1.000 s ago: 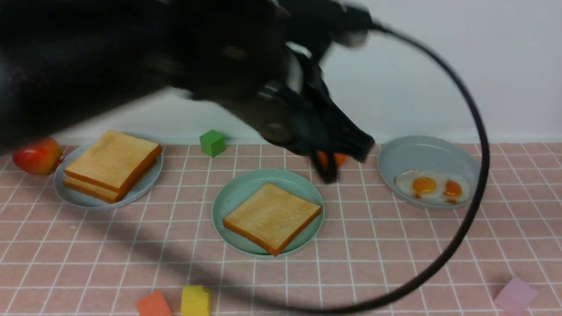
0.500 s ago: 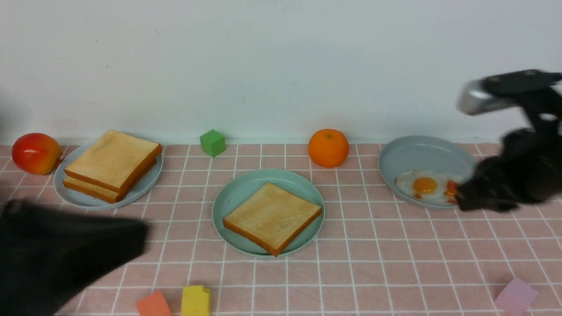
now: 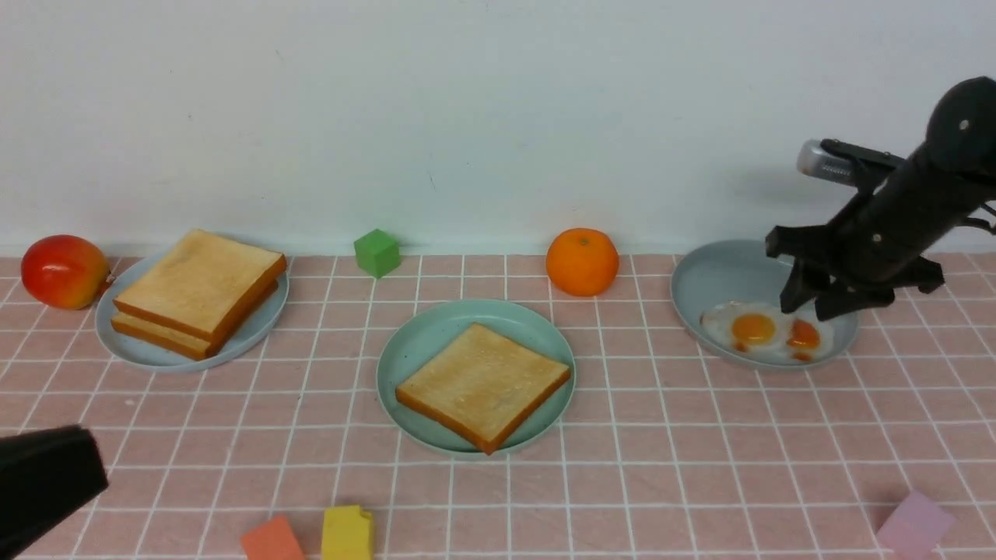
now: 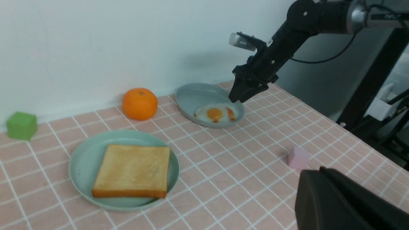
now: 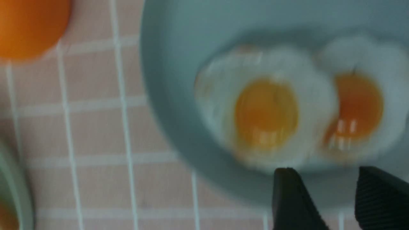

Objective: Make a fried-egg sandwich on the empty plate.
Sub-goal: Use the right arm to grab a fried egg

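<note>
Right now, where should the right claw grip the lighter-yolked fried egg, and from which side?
Probably its thin white edge toward the orange, from above with the open right claw: the egg lies flat in the grey-blue dish, and the second egg crowds its other side.

One toast slice (image 3: pixel 482 385) is lying on the middle plate (image 3: pixel 420 342); two stacked slices (image 3: pixel 198 284) are sitting on the left plate (image 3: pixel 261 327), and two fried eggs (image 3: pixel 766 330) are resting in the right dish (image 3: pixel 724 272)

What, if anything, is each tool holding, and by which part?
Nothing is held. The right tool hangs open over the dish of fried eggs; the left tool is shut on nothing visible.
</note>
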Robot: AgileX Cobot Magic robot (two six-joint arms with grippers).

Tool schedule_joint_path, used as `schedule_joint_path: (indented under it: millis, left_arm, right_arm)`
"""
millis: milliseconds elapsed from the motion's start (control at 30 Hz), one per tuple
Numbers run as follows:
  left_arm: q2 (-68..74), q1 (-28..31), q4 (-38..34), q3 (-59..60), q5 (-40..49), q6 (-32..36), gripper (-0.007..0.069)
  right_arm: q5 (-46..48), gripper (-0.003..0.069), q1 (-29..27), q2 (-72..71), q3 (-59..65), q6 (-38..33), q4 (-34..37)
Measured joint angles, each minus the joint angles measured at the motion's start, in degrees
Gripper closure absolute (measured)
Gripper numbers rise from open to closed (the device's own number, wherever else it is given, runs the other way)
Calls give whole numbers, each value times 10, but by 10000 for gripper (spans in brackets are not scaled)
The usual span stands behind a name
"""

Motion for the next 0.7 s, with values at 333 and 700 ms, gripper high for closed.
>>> schedule_joint_path:
  millis: [333, 700]
  left_arm:
    - [43, 0, 4, 0, -32, -2, 638]
    - [75, 0, 8, 1, -35, -2, 638]
  right_arm:
    - [-4, 343, -5, 89, -90, 7, -17]
    - [-5, 343, -5, 108, -96, 8, -14]
